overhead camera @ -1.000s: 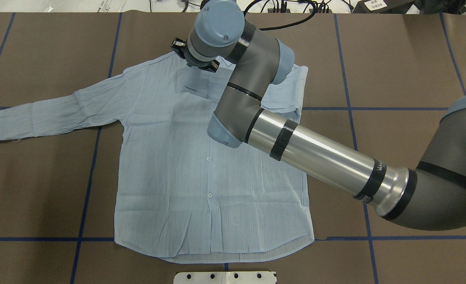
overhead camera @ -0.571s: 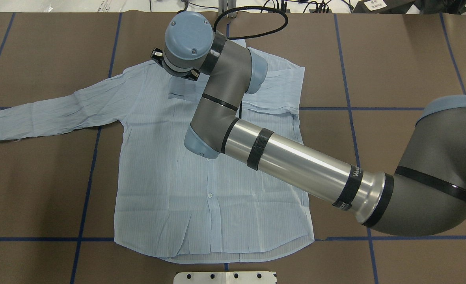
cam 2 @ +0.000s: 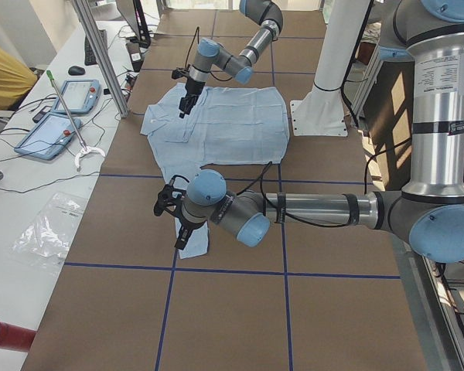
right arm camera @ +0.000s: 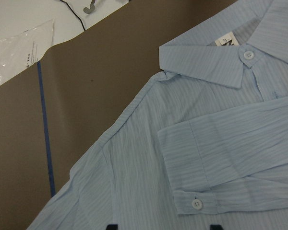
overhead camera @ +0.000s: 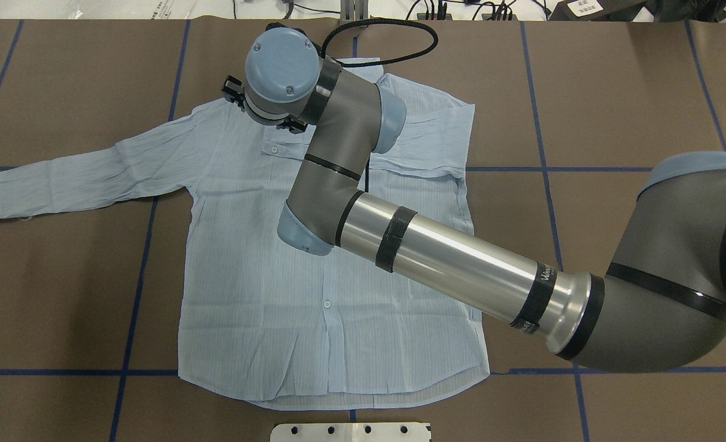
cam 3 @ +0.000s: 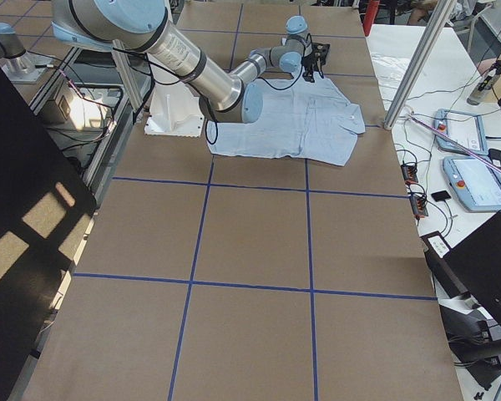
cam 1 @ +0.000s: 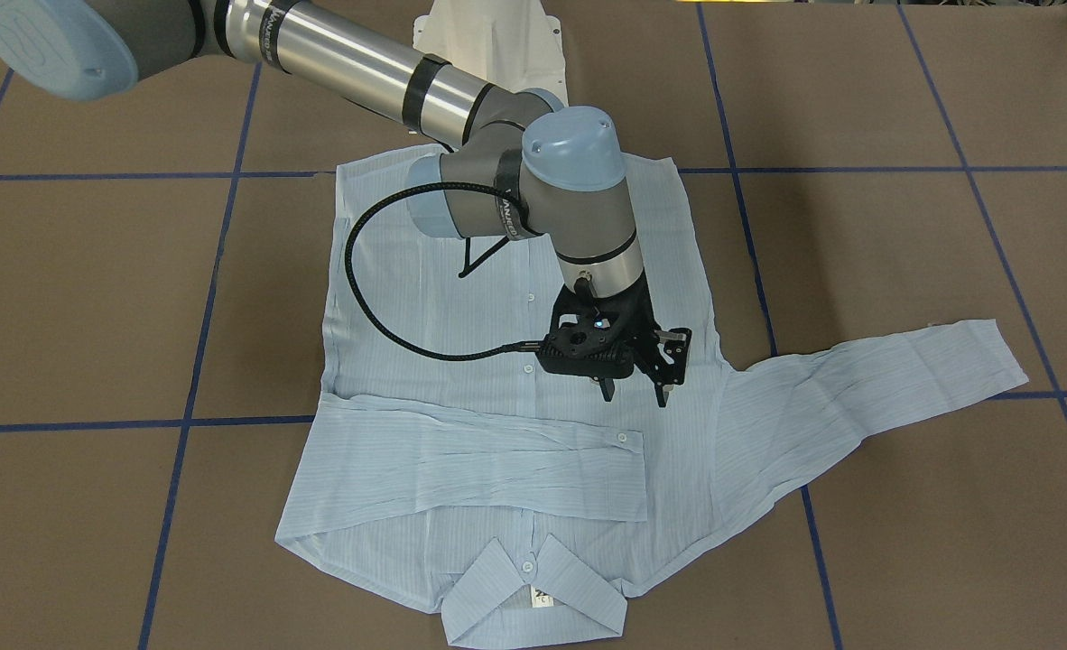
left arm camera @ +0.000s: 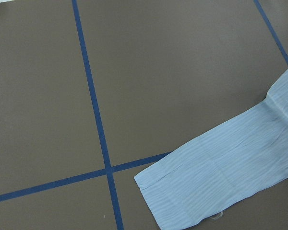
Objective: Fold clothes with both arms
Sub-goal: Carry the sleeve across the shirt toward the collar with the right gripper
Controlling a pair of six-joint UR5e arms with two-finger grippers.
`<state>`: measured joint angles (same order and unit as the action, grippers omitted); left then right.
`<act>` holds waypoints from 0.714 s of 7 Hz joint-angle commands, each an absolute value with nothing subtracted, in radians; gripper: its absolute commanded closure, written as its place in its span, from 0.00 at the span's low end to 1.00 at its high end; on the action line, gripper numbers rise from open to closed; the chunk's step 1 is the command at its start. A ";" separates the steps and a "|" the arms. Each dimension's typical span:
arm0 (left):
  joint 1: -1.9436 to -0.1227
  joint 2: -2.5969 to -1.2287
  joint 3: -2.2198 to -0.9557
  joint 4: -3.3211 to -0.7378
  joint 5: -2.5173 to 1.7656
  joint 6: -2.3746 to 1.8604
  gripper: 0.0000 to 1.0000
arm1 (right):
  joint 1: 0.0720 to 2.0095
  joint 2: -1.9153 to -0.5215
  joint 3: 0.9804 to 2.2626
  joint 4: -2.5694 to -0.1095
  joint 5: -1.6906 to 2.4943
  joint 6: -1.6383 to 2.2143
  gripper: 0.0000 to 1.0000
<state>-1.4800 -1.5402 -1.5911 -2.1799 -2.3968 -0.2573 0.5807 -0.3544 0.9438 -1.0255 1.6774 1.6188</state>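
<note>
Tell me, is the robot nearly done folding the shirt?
Not yet. Done: one sleeve lies folded across the chest of the shirt. In hand: nothing; the right end effector hovers open just above the shirt. Left to do: the other sleeve lies spread out, and the body is unfolded.

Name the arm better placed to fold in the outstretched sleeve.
Left. The left arm ends by the sleeve cuff, which its wrist view shows close. The right arm hovers over the chest of the shirt, jaws open, away from that cuff.
</note>
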 commanded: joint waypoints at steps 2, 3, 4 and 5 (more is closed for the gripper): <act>-1.414 -1.730 -1.335 -2.265 -2.387 -0.337 0.00 | 0.589 -0.368 1.013 -1.072 1.669 1.670 0.02; -1.384 -1.732 -1.246 -2.357 -2.387 -0.362 0.00 | 0.594 -0.471 1.154 -1.121 1.669 1.671 0.02; -1.344 -1.739 -1.183 -2.449 -2.384 -0.453 0.00 | 0.607 -0.574 1.284 -1.118 1.677 1.667 0.04; -1.295 -1.729 -1.180 -2.492 -2.334 -0.557 0.00 | 0.615 -0.642 1.346 -1.117 1.686 1.667 0.04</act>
<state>-1.3487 -1.7322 -1.2158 -2.4179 -2.3726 -0.4465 0.6041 -0.5471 1.2425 -1.1125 1.6764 1.6676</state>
